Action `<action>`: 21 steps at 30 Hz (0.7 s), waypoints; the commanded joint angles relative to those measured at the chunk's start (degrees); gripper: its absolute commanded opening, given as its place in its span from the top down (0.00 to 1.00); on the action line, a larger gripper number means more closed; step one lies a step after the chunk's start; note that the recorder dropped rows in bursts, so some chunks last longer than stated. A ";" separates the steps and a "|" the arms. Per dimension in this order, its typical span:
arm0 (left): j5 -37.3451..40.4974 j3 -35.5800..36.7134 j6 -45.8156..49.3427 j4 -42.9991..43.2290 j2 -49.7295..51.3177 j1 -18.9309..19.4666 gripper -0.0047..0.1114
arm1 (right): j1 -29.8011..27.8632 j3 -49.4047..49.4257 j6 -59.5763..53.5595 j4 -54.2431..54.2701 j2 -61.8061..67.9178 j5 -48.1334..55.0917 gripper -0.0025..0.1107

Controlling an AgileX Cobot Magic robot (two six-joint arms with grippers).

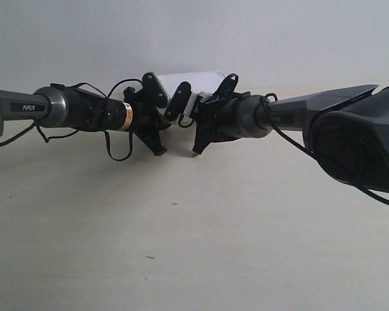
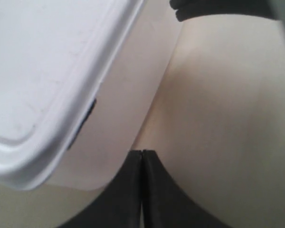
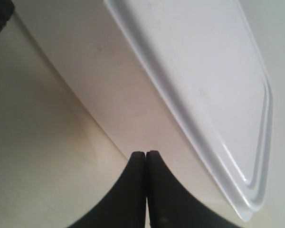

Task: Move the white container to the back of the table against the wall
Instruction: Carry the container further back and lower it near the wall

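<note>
The white container [image 1: 198, 82] sits at the far side of the table [image 1: 181, 233], right by the pale wall [image 1: 194, 32], mostly hidden behind both wrists. In the left wrist view its lid and side wall [image 2: 47, 80] fill the left part of the frame, and my left gripper [image 2: 142, 153] is shut, its tips touching or nearly touching the box's side wall at its base. In the right wrist view the container [image 3: 180, 85] lies just ahead of my right gripper [image 3: 146, 153], also shut, with nothing between the fingers, tips against the box's side. The two arms meet in front of the box.
The arm at the exterior view's left [image 1: 84, 109] and the arm at the exterior view's right [image 1: 298, 116] span the table's back half with loose black cables. A bulky dark arm housing [image 1: 360, 139] stands near the right edge. The other gripper's dark tip [image 2: 218, 8] shows in front of the box.
</note>
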 commanded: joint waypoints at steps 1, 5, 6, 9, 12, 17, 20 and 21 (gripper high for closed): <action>4.83 -0.87 4.22 -4.72 0.26 -0.71 0.96 | 0.00 0.02 -1.07 -0.53 0.97 -0.21 0.98; 4.98 -2.71 4.37 -7.39 0.26 -0.71 0.96 | 0.00 0.02 -0.96 -0.53 0.97 -0.21 0.98; 4.98 -3.20 4.37 -7.39 0.26 -0.71 0.96 | 0.00 0.02 -0.96 -0.53 0.97 -0.21 0.98; 4.98 -4.07 4.37 -7.39 0.26 -0.71 0.96 | 0.00 0.02 -0.96 -0.42 0.97 -0.21 0.98; 5.11 -4.23 4.63 -7.39 0.26 -0.71 0.96 | 0.00 0.02 -0.96 -0.42 0.97 -0.21 0.98; 5.11 -4.38 4.74 -7.16 1.03 -0.71 0.96 | -0.10 0.02 -0.96 -0.53 0.97 -0.21 0.98; 5.35 -4.96 4.74 -7.16 1.75 -0.71 0.96 | -0.53 0.02 -0.96 -0.53 0.97 -0.21 0.98; 5.54 -5.24 4.74 -7.27 1.98 -0.71 0.96 | -0.67 0.02 -0.96 -0.53 0.97 -0.21 0.98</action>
